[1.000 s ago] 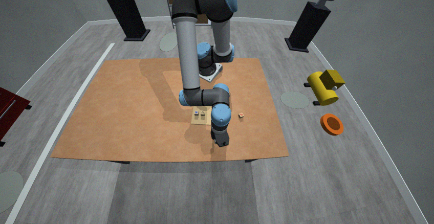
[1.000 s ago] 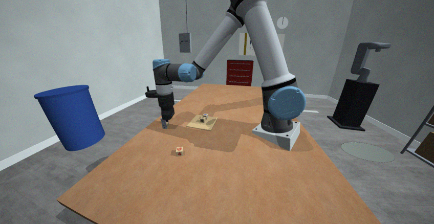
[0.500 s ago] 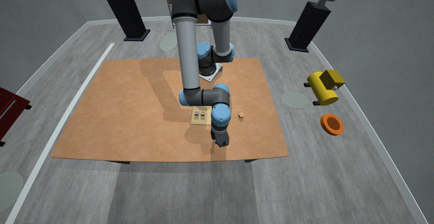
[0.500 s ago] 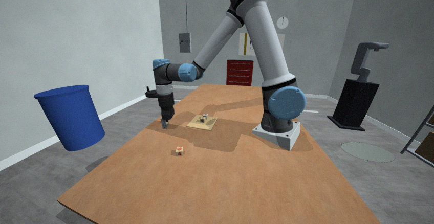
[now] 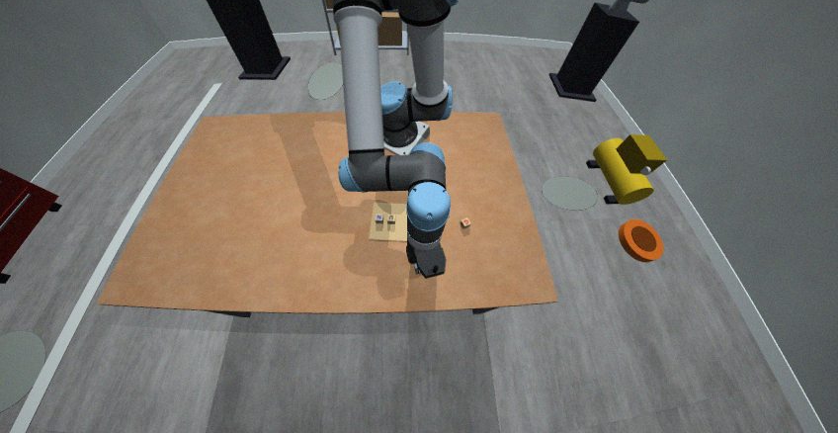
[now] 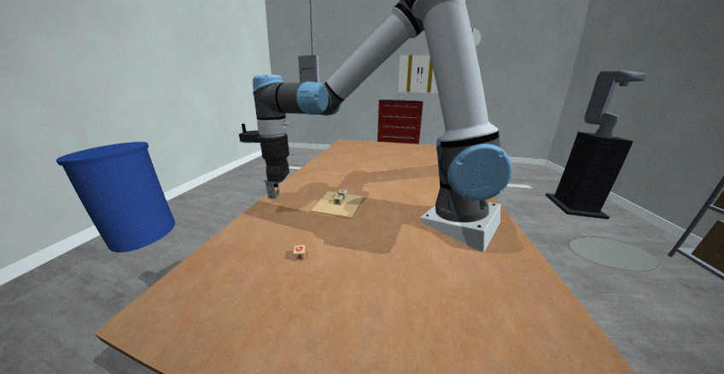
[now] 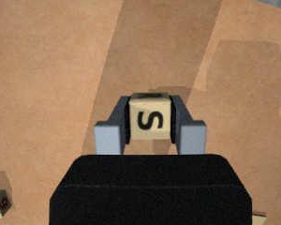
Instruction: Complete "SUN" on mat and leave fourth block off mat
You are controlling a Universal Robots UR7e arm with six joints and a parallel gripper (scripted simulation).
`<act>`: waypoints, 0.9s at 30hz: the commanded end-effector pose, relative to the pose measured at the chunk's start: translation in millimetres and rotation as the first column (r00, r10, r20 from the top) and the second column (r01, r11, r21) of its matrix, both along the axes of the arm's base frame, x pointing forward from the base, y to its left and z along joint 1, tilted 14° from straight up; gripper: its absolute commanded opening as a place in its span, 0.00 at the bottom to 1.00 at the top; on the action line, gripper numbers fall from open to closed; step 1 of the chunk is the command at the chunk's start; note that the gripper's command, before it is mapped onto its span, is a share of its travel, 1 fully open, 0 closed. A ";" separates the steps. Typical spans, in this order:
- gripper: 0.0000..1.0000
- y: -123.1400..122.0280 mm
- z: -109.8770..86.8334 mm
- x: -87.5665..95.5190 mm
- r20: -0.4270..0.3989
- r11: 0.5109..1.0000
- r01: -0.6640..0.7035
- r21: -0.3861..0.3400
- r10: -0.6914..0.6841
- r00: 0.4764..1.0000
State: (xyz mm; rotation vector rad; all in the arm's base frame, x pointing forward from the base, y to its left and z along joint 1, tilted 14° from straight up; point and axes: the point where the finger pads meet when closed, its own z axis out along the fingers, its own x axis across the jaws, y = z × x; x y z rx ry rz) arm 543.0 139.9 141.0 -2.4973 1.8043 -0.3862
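I have the gripper [image 7: 151, 137] clenched on the S block [image 7: 151, 120], lifted near the desk edge farthest from the base, and should carry it level to the mat [image 5: 387, 234], turning S upright.

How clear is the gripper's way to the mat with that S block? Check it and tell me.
Probably clear. The gripper is shut on the S block and hangs above bare table beside the mat. Nothing stands between them. Two blocks already sit on the mat, so it must set down beside them.
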 end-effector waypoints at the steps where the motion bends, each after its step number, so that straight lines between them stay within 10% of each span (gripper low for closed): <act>1: 0.49 5.3 32.5 -6.1 -0.005 1.000 -0.001 -0.001 0.001 1.000; 27: 0.49 -0.1 40.2 -17.1 -0.019 0.998 -0.057 -0.013 0.057 0.998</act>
